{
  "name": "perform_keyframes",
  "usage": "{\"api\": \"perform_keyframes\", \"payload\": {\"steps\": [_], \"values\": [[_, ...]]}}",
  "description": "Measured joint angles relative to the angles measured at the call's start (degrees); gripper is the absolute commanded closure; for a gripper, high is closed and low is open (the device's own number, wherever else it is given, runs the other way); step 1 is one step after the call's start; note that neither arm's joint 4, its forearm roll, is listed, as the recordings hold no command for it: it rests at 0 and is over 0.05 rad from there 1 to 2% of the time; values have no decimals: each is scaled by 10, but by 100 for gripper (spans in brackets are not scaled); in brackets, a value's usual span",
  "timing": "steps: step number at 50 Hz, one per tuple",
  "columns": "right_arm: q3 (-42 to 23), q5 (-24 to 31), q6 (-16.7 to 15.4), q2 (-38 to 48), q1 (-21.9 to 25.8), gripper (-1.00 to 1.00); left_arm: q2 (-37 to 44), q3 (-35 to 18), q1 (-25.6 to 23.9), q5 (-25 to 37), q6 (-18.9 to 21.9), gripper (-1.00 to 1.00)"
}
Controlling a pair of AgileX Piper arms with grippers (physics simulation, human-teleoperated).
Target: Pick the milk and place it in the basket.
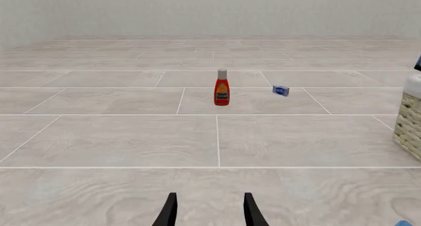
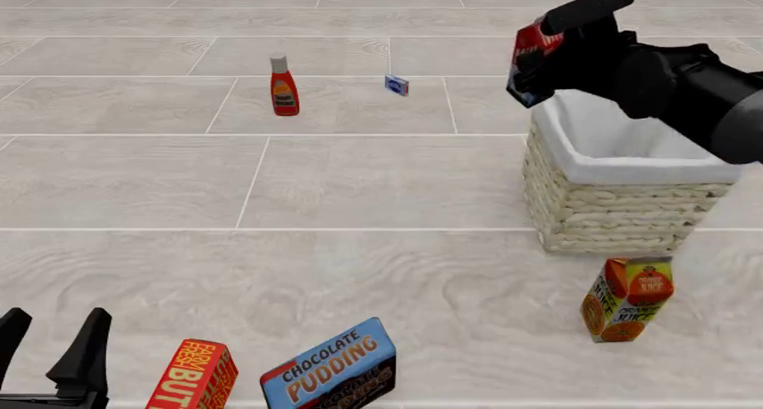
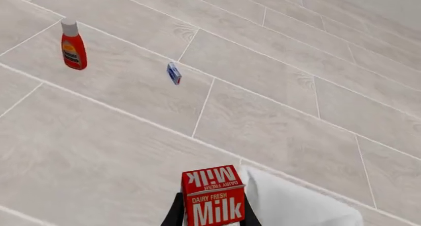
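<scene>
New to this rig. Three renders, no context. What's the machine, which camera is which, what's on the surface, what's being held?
These are simulator renders of two robot arms with two-finger grippers working over a pale tiled surface.

The front view is a fixed camera behind the arms. The other two sit just behind each gripper, looking along its fingers.

The right gripper holds the milk, a red-topped carton, in the air at the far left edge of the basket, a wicker one with a white liner. The right wrist view shows its fingers clamped on the carton's sides.

The left gripper is low, near the camera, open and empty.

Also on the surface: a ketchup bottle, a small blue box, an orange juice carton, a chocolate pudding box and a butter box.
</scene>
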Motion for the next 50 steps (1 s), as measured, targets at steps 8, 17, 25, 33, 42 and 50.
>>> {"api": "perform_keyframes", "payload": {"steps": [8, 17, 25, 33, 42, 50], "values": [[0, 3, -6, -2, -30, 100, 0, 0, 0, 0, 0, -100], [7, 1, -11, -3, -59, 100, 0, 0, 0, 0, 0, -100], [12, -2, -12, -2, -86, 100, 0, 0, 0, 0, 0, -100], [17, -5, -14, 2, -110, 100, 0, 0, 0, 0, 0, -100], [22, -8, -17, 7, -131, 100, 0, 0, 0, 0, 0, -100], [29, -12, -20, 12, -143, 100, 0, 0, 0, 0, 0, -100]]}}
